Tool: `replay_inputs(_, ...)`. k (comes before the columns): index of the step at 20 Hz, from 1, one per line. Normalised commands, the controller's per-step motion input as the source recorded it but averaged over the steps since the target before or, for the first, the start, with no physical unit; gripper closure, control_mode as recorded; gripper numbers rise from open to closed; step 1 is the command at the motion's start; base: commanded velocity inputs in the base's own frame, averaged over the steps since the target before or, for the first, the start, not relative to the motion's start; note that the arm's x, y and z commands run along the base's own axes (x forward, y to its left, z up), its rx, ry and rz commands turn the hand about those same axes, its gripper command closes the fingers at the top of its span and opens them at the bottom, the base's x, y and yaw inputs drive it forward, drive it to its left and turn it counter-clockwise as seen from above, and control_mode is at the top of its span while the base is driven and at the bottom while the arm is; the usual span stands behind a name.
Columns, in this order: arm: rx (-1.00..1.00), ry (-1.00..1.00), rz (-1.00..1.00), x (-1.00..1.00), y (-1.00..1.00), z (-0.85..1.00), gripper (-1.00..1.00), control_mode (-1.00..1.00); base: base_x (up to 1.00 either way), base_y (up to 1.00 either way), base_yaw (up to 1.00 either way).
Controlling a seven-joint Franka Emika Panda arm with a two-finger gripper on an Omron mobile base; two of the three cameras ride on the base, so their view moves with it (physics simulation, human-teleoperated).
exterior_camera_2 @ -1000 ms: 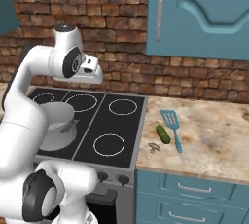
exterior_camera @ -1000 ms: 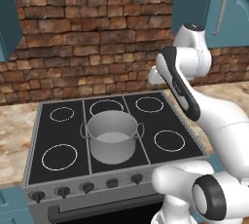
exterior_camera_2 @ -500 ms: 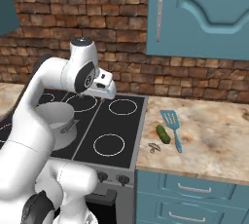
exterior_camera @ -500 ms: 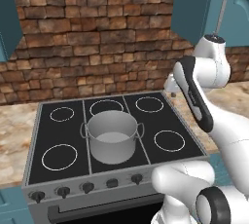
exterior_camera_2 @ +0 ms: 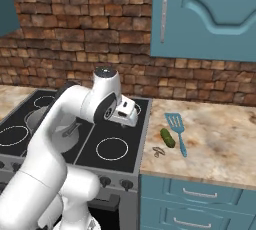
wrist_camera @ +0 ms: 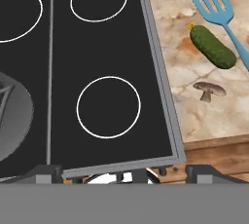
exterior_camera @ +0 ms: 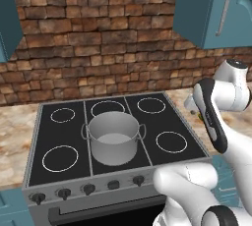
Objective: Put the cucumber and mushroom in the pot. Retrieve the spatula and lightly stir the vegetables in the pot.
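Claw (exterior_camera_2: 129, 116) wide open, empty, above the stove (exterior_camera_2: 117, 129), cucumber (wrist_camera: 212, 46) nearby

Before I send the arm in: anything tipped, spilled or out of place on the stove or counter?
Nothing stands out. The pot sits upright and empty on the stove; the cucumber, mushroom and spatula lie apart on the counter, none overhanging the edge.

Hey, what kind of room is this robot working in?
A kitchen, rendered in simulation: a black glass stovetop carrying a round silver steel pot, teal cabinets over a brick backsplash, and a marbled counter with a teal slotted spatula.
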Motion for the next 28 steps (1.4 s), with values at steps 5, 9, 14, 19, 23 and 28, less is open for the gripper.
replay_inputs(5, 0.01, 0.14, 0.0, 0.13, -0.57, -0.32, -1.0, -1.0, 0.0, 0.0, 0.0)
replay_inputs(9, 0.04, 0.04, 0.0, 0.09, -0.62, -0.37, -1.0, -1.0, 0.0, 0.0, 0.0)
replay_inputs(14, 0.0, 0.01, 0.0, 0.14, -0.52, -0.36, -1.0, -1.0, 0.0, 0.0, 0.0)
replay_inputs(19, 0.0, 0.01, 0.01, 0.23, -0.32, -0.33, -1.0, -1.0, 0.0, 0.0, 0.0)
replay_inputs(23, -0.02, 0.0, 0.05, 0.22, -0.18, -0.3, -1.0, -1.0, 0.0, 0.0, 0.0)
replay_inputs(28, -0.03, 0.01, 0.09, 0.21, -0.2, -0.32, -1.0, -1.0, 0.0, 0.0, 0.0)
